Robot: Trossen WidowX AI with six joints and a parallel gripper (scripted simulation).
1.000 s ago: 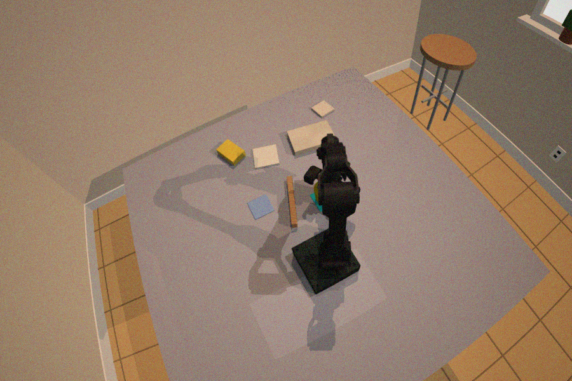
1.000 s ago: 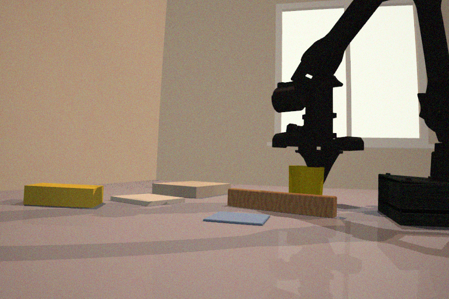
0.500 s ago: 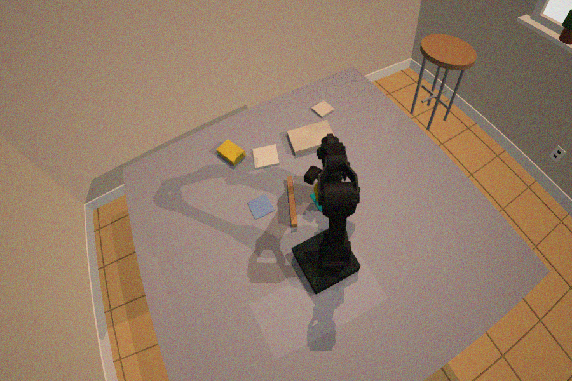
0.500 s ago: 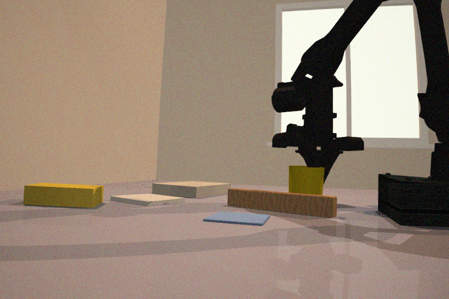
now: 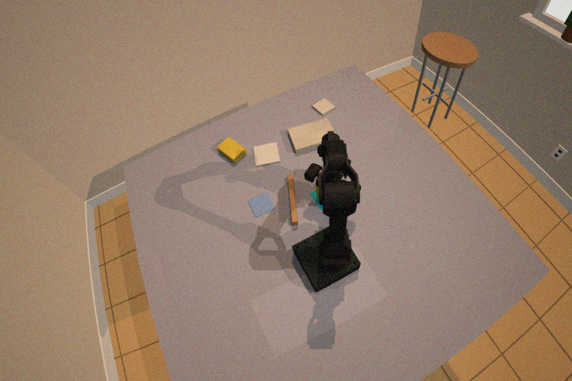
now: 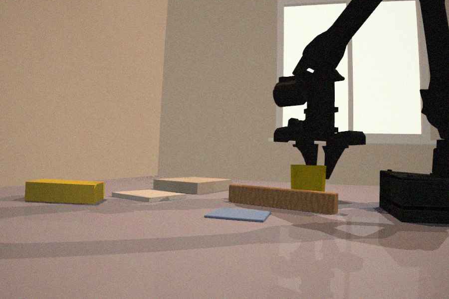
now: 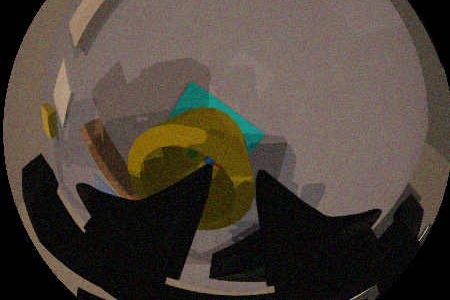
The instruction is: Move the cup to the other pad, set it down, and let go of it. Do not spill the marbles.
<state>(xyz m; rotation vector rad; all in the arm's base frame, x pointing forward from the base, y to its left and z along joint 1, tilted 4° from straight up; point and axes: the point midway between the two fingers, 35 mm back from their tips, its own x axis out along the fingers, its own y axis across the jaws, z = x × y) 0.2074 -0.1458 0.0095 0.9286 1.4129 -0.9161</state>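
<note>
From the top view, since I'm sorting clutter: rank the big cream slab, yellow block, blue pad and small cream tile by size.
1. Big cream slab
2. Yellow block and blue pad, too alike to rank
3. Small cream tile

From above, the arm (image 5: 339, 182) covers the cup and all but a corner of the teal pad (image 5: 315, 196). In the side view the wooden bar (image 6: 283, 198) hides the base of the cup (image 6: 308, 177) and that pad entirely. The arm's upper part runs off the top edge there. The marbles (image 7: 203, 158) show only as tiny specks at the wrist.
</note>
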